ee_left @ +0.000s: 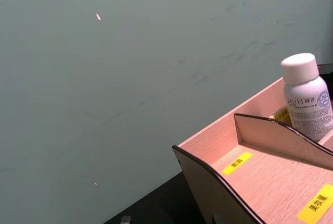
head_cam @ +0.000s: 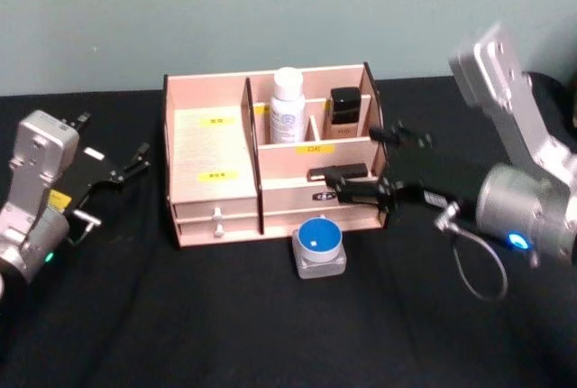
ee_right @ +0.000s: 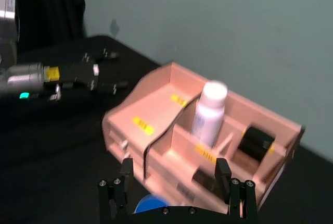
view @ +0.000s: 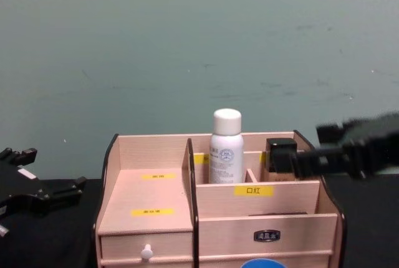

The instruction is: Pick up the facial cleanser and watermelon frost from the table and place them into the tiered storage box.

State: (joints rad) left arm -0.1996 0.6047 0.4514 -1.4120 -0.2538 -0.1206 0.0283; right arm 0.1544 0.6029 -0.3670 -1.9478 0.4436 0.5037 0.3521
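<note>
Right claw (head_cam: pixel 353 162) hangs spread and empty at the front right corner of the tiered storage box (head_cam: pixel 207 144), raised off the bench (head_cam: pixel 180 316) with nothing between its fingers. A white bottle (head_cam: pixel 287 108) — by my reading the facial cleanser — stands upright in the box's rear middle compartment, so that half of the task looks done. A small blue-lidded tub (head_cam: pixel 320 244), which I take for the watermelon frost, sits on the bench just in front of the box, below and a little to the left of the right claw.

The step in hand appears to be reaching for that tub. To do it well, the claw should come down squarely over the tub, fingers to either side and clear of the box front, then close on the tub's sides rather than its lid. The tub is low and close to the box, so a slanted approach risks knocking it under the front edge or nudging the box.

The right arm reaches in from the right, forearm angled down and leftward, wrist pointing across the box front. Left claw (ee_right: pixel 119 70) rests idle and spread, well to the left of the box.
</note>
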